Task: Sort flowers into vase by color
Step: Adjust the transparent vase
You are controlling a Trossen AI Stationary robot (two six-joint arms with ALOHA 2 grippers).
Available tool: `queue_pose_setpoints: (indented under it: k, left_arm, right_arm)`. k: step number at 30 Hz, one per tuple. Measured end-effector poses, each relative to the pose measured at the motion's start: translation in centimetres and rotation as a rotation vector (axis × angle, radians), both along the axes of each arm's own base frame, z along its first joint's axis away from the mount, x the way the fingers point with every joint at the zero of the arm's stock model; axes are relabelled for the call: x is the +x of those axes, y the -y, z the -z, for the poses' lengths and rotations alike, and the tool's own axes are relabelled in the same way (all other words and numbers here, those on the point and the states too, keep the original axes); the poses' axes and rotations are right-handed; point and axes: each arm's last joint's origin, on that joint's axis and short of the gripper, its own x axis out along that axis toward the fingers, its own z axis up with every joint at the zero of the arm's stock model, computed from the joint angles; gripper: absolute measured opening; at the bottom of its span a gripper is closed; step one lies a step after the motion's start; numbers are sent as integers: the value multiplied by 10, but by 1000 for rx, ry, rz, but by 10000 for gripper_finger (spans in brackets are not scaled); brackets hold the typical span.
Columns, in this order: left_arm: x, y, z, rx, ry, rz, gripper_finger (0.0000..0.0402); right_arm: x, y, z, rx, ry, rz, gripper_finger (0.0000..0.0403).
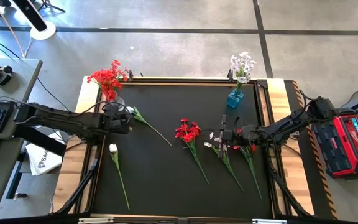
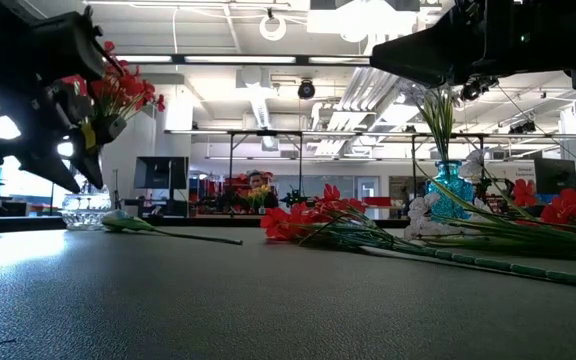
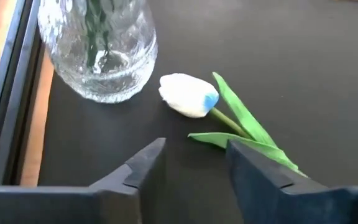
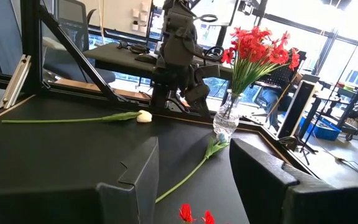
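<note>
White tulip bud (image 3: 188, 94) lies beside crinkled glass vase (image 3: 98, 50)

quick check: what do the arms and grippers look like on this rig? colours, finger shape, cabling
Both arms are matte black, built of slim jointed links. The left arm and right arm each trail black cables near the wrist. The left gripper has two flat, dark wedge-shaped fingers tapering to angled tips. The right gripper has broader, blocky black fingers with stepped inner edges. No markings are visible.
</note>
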Motion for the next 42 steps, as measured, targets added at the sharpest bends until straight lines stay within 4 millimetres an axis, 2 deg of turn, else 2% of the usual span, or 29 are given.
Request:
queue_pose_setpoints:
  k: [7,11,20,26,34,42]
  left_arm:
    - [-1,-4,0,-6,15,-48,264]
    - [0,-8,-4,-36,14,-54,299]
    - [6,-13,-35,97,8,-83,300]
    - [-7,-11,-36,39,-92,-179,300]
    - [-4,-16,-34,224,-174,-196,300]
    - [-3,-26,-28,247,-255,-243,299]
  right_arm:
    - [0,0,0,0,0,0,169]
    - [0,0,0,-2,-1,0,169]
    - [0,0,0,-3,-1,0,169]
    - [0,0,0,-3,-2,0,169]
    - [0,0,0,-3,-1,0,169]
    - [0,0,0,-3,-1,0,169]
